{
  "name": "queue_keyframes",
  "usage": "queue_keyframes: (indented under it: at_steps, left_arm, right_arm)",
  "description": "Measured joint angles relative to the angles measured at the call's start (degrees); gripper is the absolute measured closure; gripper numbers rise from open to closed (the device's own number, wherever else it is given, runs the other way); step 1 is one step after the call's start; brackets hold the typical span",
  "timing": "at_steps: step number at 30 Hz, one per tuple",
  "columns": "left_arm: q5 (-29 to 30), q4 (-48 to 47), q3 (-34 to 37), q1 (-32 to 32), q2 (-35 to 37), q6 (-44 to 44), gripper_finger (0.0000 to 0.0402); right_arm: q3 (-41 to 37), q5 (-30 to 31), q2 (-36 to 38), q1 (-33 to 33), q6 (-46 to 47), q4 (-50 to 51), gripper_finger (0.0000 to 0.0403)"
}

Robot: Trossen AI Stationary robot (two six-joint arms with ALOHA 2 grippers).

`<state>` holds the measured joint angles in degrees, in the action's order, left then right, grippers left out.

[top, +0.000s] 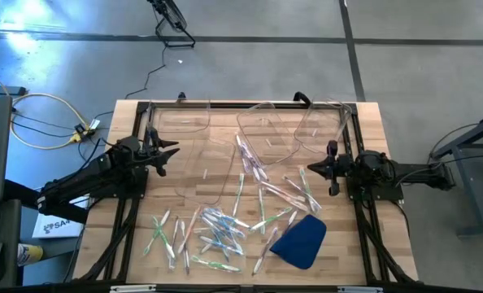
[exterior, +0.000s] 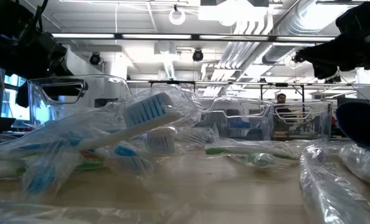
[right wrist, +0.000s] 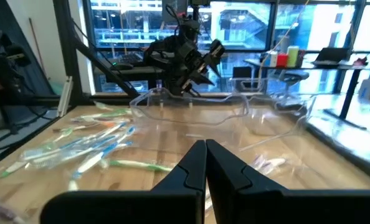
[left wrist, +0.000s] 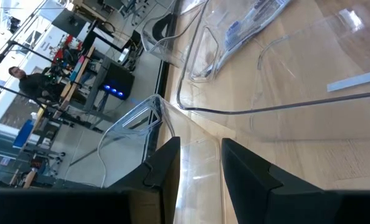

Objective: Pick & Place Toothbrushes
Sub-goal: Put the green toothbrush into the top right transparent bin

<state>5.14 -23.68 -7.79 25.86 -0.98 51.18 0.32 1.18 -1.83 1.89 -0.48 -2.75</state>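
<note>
Some legible letters at the high view's lower left.

We see the left gripper (top: 173,155) hanging at the table's left side with its fingers parted and empty, while the right gripper (top: 310,169) waits opposite, fingers pressed together.

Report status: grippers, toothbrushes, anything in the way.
Left gripper open, empty, over clear bins. Right gripper shut, empty. Toothbrushes scattered on table. Blue cloth among them.

Wooden table (top: 372,130): wrapped toothbrushes (top: 213,232) scattered, clear bins (top: 266,130), blue cloth (top: 300,242).
</note>
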Motion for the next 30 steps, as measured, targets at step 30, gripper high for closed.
queue_keyframes:
  at_steps: [30]
  left_arm:
    - [-5.5,0.41,-0.02,-0.01,0.01,-43.75,0.0288]
  right_arm:
    - [0.0,-0.76,0.0,0.0,18.57,-0.54,0.0401]
